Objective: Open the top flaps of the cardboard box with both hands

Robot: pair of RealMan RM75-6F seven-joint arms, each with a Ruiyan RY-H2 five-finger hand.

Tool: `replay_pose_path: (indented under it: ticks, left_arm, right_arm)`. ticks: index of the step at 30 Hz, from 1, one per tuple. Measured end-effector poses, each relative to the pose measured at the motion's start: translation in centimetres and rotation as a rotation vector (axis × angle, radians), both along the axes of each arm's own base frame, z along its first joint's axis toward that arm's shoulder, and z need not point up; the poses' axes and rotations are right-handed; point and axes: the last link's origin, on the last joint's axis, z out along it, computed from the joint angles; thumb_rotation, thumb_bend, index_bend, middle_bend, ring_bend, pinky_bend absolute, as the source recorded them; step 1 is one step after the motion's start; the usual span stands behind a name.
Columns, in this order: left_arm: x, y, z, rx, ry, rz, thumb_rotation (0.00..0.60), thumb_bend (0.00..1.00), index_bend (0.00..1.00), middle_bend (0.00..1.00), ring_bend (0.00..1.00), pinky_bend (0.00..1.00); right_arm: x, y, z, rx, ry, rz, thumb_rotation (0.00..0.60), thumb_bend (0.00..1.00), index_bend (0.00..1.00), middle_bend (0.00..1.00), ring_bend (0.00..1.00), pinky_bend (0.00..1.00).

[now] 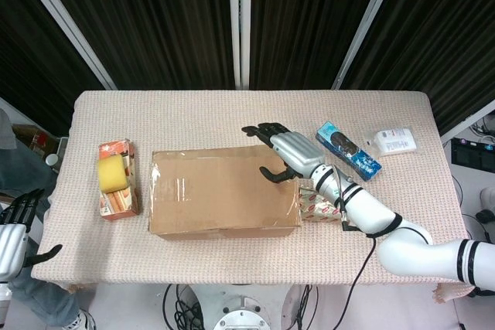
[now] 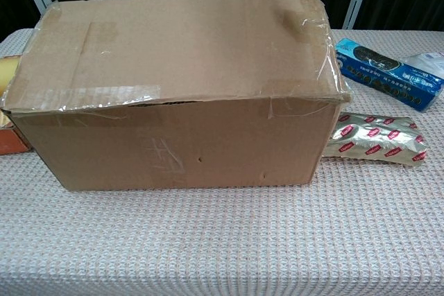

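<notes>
The cardboard box (image 1: pixel 223 191) lies in the middle of the table with its taped top flaps closed; it fills the chest view (image 2: pixel 180 88). My right hand (image 1: pixel 288 152) hovers over the box's far right corner, fingers spread and holding nothing. Whether it touches the box I cannot tell. Off the table's left front corner, my left hand (image 1: pixel 14 229) hangs open, far from the box. Only a sliver of my right hand shows in the chest view, at the top edge.
An orange carton with a yellow sponge (image 1: pixel 116 178) lies left of the box. A silver-and-red packet (image 1: pixel 325 205) rests against the box's right end. A blue cookie package (image 1: pixel 348 150) and a white pack (image 1: pixel 394 141) lie at the far right.
</notes>
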Motion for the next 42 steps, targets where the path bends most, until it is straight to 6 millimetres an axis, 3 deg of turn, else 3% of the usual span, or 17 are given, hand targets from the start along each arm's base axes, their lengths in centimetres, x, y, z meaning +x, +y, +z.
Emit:
replay_pose_path:
  ticks: [12,23,32,42]
  left_arm:
    - [-0.1,0.2,-0.2,-0.005,-0.001,0.002,0.600,0.00,0.05,0.09,0.08,0.20]
    - [0.2,0.4,-0.3,-0.008,0.002,0.000,0.600,0.00,0.05,0.09,0.08,0.20]
    - [0.4,0.4,-0.3,-0.005,0.005,-0.008,0.600,0.00,0.05,0.09,0.08,0.20]
    - [1.1,0.6,0.0,0.003,0.012,-0.027,0.600,0.00,0.05,0.09,0.08,0.20]
  right_arm:
    - [-0.9,-0.6,-1.2,0.088,0.046,-0.075,0.600,0.44,0.06,0.15,0.00,0.00]
    - [-1.1,-0.5,-0.7,0.126,0.053,-0.096,0.600,0.44,0.00,0.29,0.00,0.00]
    - [-1.2,0.3,0.7,0.150,-0.012,-0.114,0.600,0.44,0.00,0.32,0.00,0.00]
    - [-1.6,2.3,3.9,0.132,-0.101,-0.091,0.600,0.44,0.00,0.32,0.00,0.00]
